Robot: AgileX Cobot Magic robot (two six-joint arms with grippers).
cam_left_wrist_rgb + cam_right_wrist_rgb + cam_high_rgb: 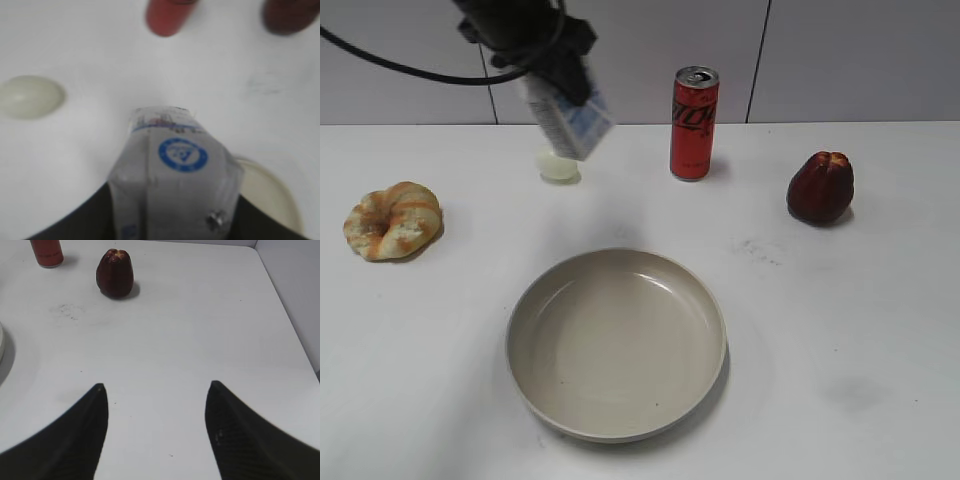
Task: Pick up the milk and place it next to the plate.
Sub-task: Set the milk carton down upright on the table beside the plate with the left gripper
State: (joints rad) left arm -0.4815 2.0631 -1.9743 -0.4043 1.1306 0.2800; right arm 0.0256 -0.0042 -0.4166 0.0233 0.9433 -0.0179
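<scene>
My left gripper (560, 80) is shut on the milk (570, 118), a small white-and-blue carton, and holds it tilted in the air above the back of the table, left of the red can. In the left wrist view the milk (175, 175) fills the space between the jaws, with a blue round mark on its grey side. The plate (617, 342), a large round beige dish, lies at the front centre; its rim also shows in the left wrist view (280, 190). My right gripper (156, 390) is open and empty over bare table at the right.
A tall red can (694, 122) stands at the back centre. A dark red fruit (820, 187) sits at the right. A bread ring (393, 220) lies at the left. A small pale round thing (558, 166) lies under the held milk.
</scene>
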